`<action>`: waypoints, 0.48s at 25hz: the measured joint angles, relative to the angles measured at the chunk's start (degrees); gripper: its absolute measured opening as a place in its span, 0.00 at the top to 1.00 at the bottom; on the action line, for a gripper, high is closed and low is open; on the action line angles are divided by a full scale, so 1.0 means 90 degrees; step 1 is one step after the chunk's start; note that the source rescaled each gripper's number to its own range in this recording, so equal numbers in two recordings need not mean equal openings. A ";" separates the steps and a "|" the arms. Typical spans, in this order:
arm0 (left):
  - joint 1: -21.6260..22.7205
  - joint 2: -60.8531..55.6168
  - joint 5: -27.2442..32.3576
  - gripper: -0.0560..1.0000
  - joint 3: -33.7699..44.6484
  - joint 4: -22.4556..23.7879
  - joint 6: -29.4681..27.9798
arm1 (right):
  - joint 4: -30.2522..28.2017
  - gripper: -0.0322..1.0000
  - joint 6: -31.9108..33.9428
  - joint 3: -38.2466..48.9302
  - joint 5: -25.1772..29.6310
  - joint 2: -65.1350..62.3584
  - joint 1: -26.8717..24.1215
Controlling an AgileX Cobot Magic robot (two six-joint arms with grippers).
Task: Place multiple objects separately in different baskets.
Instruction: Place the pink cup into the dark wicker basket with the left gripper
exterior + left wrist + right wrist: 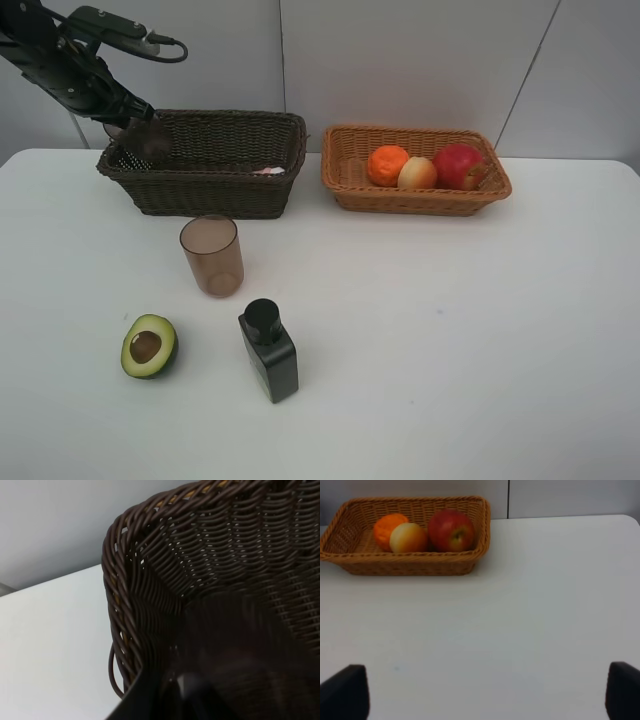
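Your left gripper hangs over the left end of the dark brown basket, above its rim. The left wrist view is filled by the woven wall and a dark, see-through blur that may be a brownish-pink cup, so you cannot tell whether the nearly closed jaws are pinching anything. A pink item peeks over the front wall near that basket's right end.

Your right gripper hangs over bare white table with its fingertips spread wide and nothing between them.

Ahead of it, the light orange-tan basket stands just right of the dark one. It holds the orange tangerine, the orange-yellow peach and the red apple in a row, touching.

On the table in front of the dark basket, a translucent brownish-pink cup stands upright. Nearer you lie the halved green avocado, cut face up, and to its right the black square bottle, upright.
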 joint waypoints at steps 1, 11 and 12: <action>0.0000 0.0000 0.0000 0.68 0.0000 0.0000 0.0000 | 0.0000 0.00 0.0000 0.0000 0.0000 0.0000 0.0000; 0.0000 0.0000 0.0185 0.08 0.0000 -0.0006 0.0942 | 0.0000 0.00 0.0000 0.0000 0.0000 0.0000 0.0000; 0.0000 0.0000 0.0190 0.07 0.0000 -0.0006 0.0952 | 0.0000 0.00 0.0000 0.0000 0.0000 0.0000 0.0000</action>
